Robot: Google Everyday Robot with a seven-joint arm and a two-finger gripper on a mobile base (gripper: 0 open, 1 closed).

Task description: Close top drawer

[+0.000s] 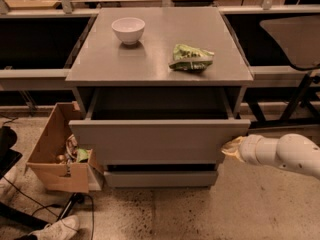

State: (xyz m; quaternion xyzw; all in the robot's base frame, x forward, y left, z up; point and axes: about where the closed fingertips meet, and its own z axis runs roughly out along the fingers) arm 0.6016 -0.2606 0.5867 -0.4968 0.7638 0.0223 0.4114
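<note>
The wide grey cabinet [155,59] fills the middle of the view. Its top drawer [155,141], a deep grey drawer with a plain handleless front, stands pulled well out towards 6 o'clock, its dark inside open to view. A shorter grey drawer front [160,178] sits below it, set further back. At 8 o'clock from the cabinet an open brown cardboard box [50,149] stands on the floor, close against the left end of the drawer front.

The white, rounded robot arm [285,154] reaches in from 4 o'clock, and its yellowish-tipped gripper [231,148] is at 3 o'clock on the drawer front, at or just beside its right edge. Whether the gripper is open or closed cannot be told.

The step in hand looks like the push itself. A push from this far-right end would likely skew the drawer on its runners, so contact nearer the middle of the front, driven straight towards 12 o'clock and kept level, should serve better. A slow, steady push also spares the white ceramic bowl [128,30] at 11 o'clock and the crumpled green snack bag [191,58] at 1 o'clock on the cabinet top from a jolt.
</note>
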